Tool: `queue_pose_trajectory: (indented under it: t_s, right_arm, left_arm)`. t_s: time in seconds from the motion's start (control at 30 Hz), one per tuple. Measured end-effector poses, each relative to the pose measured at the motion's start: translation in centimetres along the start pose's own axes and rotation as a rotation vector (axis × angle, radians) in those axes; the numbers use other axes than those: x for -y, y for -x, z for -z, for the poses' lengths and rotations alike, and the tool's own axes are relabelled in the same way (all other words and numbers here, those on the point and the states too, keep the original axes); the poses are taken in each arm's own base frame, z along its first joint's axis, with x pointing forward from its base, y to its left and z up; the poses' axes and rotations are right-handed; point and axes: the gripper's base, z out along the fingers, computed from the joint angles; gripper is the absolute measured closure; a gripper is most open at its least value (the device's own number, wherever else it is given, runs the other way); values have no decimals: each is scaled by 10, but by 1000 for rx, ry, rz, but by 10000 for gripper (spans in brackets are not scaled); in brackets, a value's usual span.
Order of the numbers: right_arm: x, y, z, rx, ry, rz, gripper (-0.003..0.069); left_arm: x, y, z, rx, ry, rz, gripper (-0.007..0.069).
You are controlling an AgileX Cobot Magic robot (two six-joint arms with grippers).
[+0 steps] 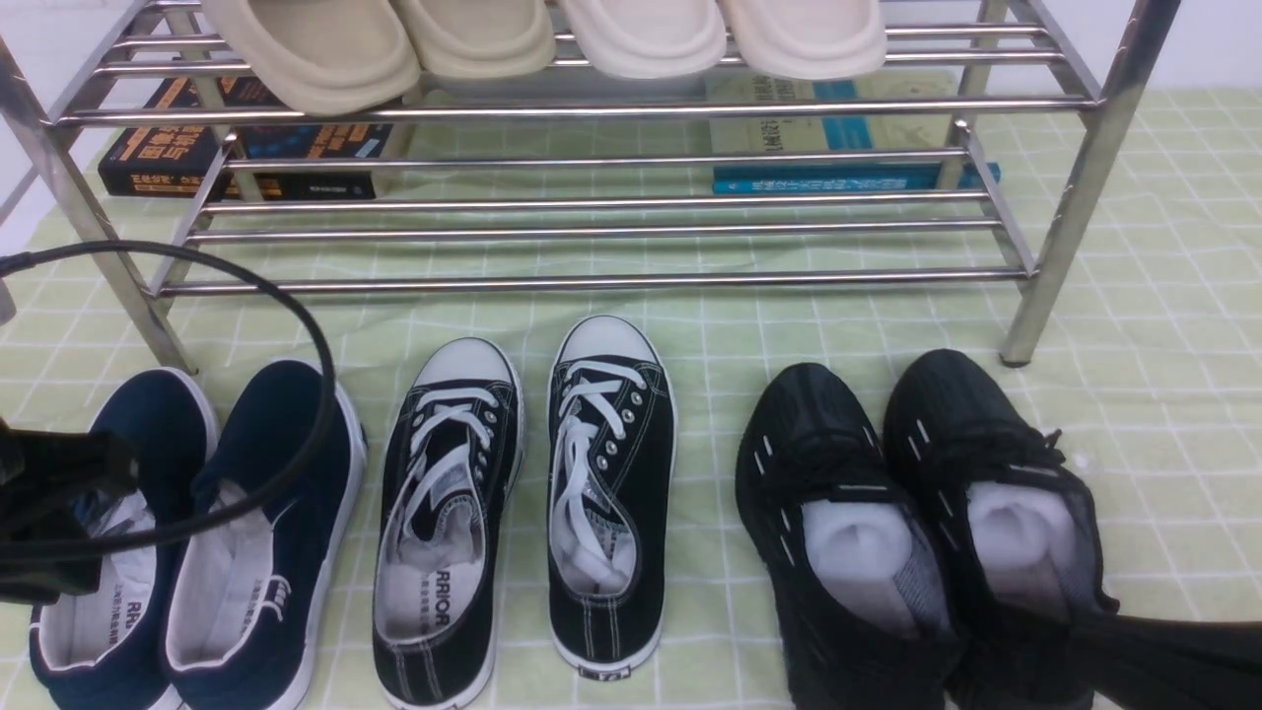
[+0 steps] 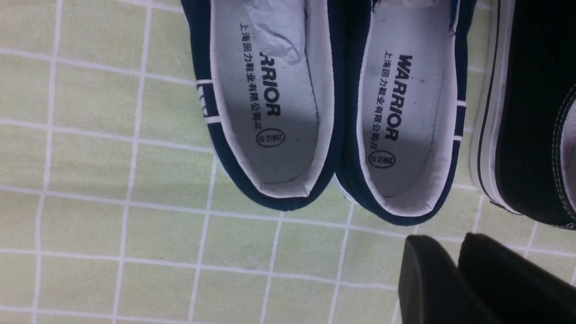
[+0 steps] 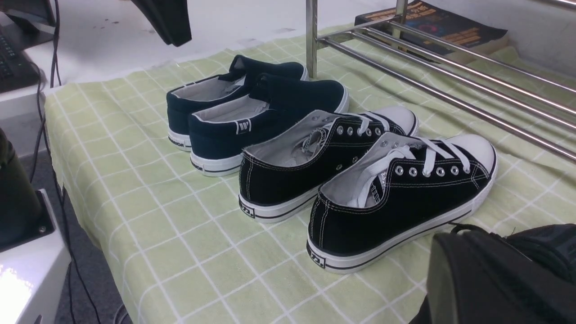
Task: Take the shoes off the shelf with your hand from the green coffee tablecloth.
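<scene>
Left black gripper (image 2: pixel 452 252), jaws partly open near the green checked cloth's (image 2: pixel 90 216) front-left corner, I'd spread over one black canvas sneaker's (image 1: pixel 606 473) heel.

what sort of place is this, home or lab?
Probably a lab bench staged as a home shoe corner: a steel rack and sneakers sit on a green cloth spread over a white desk, with what looks like a keyboard and loose cables at its edge.

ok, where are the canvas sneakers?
Front view, centre: the canvas sneakers sit on the green cloth before the shelf, between navy slip-ons (left) and black mesh trainers (right).
</scene>
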Motion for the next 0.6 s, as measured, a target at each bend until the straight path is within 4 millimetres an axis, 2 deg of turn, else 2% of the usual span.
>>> queue_pose_trajectory:
  t_s: [0.1,0.2,0.23,0.33,0.5,0.53,0.6]
  right_arm:
    - [0,-6,3,3,0,-1,652]
    - [2,-20,8,-4,-8,-8,650]
    - [5,-30,11,-22,-39,-14,648]
    - [14,-52,16,-81,-142,-38,645]
    - [32,-90,31,-198,-413,-127,644]
    - [33,-91,31,-202,-424,-132,644]
    - [39,-109,39,-204,-571,-179,641]
  left_arm:
    - [0,0,0,0,1,0,485]
    - [0,0,0,1,2,-1,483]
    - [0,0,0,5,2,-1,483]
    - [0,1,0,14,2,-1,482]
    - [0,2,0,27,2,-1,482]
    - [0,3,0,28,2,-1,482]
    - [0,3,0,29,3,-2,482]
